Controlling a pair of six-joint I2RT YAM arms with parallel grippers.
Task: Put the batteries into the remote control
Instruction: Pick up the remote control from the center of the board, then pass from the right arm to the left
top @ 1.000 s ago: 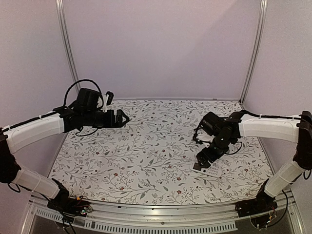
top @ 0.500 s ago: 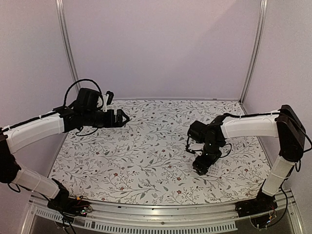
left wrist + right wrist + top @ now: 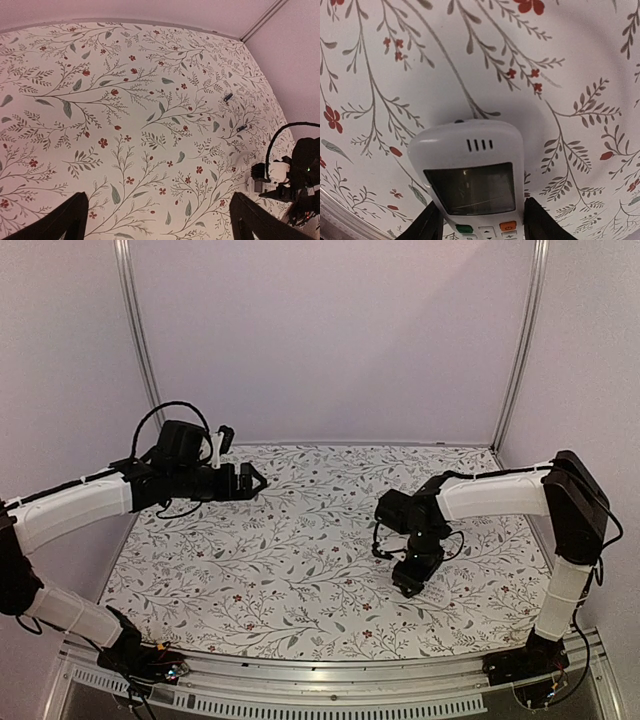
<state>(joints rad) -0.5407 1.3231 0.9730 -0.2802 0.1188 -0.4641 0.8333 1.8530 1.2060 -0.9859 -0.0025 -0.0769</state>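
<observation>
Two states: left end effector (image 3: 160, 225) spread wide, right end effector (image 3: 482, 224) pinching the remote control (image 3: 470, 165) by its sides.

The remote (image 3: 470, 175) (white, slim, with a dark grey window, four small slots above it and green and orange buttons below) is seen lying face up between the fingers of the right pincer (image 3: 481, 225), window end pointing away from it. The batteries (image 3: 228, 97), two small dark sticks, are seen lying apart from each other, well ahead of the left pincer (image 3: 157, 220) and off to its right.
</observation>
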